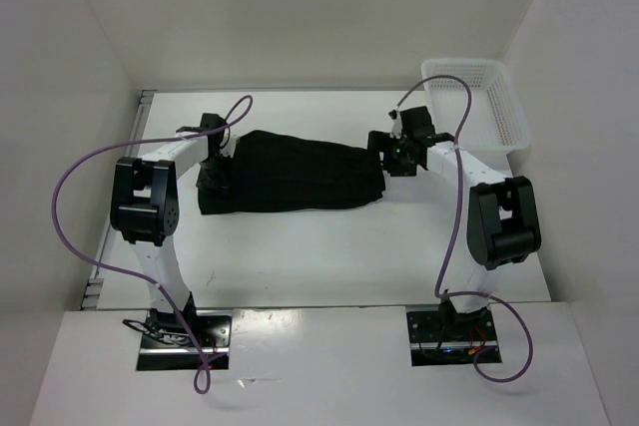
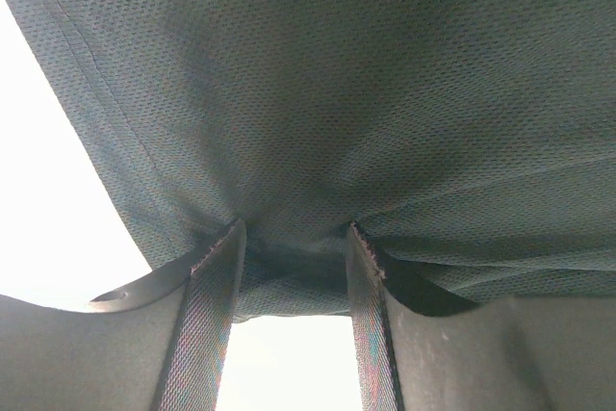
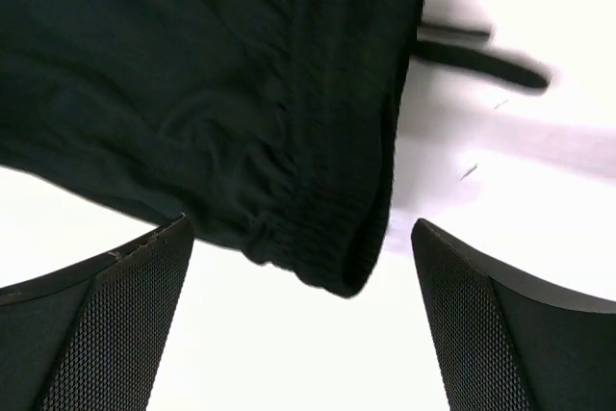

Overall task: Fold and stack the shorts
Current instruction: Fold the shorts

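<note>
Black shorts (image 1: pixel 290 185) on table (image 1: pixel 300 256), apart from white basket (image 1: pixel 511 112).

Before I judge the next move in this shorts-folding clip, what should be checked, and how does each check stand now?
1. Left end effector holding the shorts: not yet, its fingers are part open over the fabric.
2. Right end effector ready to grasp: ok, wide open by the waistband, nothing gripped.
3. Drawstring tucked in: not ok, it trails out onto the table.
4. Layers lying evenly aligned: cannot tell, the dark fabric hides the edges.
5. Basket out of the way: ok, it sits apart at the far right corner.
</note>
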